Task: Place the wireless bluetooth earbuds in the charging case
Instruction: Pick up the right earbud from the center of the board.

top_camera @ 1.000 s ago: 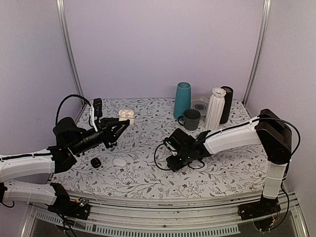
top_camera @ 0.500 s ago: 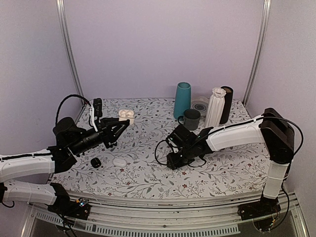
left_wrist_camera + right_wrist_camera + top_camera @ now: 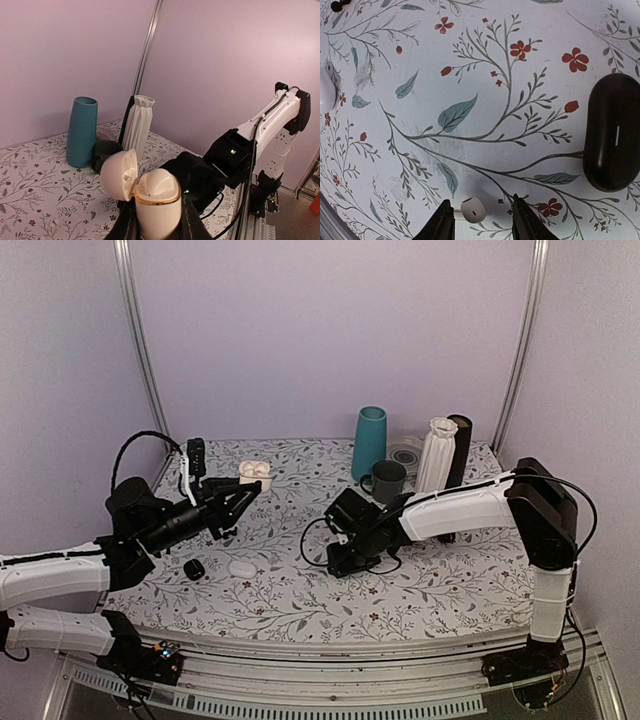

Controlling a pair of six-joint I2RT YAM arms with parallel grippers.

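Right arm is sliding left across the bench [image 3: 300, 610] compared with a second ago, and it is now hanging low over its target, while the left arm is not budging at all.

And there is the earbud [image 3: 472, 209], a small white bean lying on the floral surface, right between the fingers of the right gripper [image 3: 481, 202]. That gripper is spread, with a gap showing on both sides of the bud and nothing pinched yet. The bud is sitting a touch nearer one finger than the other. My call is that the arm wants a small sideways nudge to centre it before closing. A glossy little thing like this is likely to squirt out under a lopsided or hard squeeze, so a slow, light close looks best.

A black oval case [image 3: 612, 132] is lying off to one side, apart from the fingers and not in the way.

Over on the left, the left gripper [image 3: 159, 222] is pinching the body of the charging case [image 3: 156, 200], white with a gold rim, and holding it up above the bench with the lid tipped open. Its sockets are not showing from either view, so lining the bud up over the opening is going to be the careful part.
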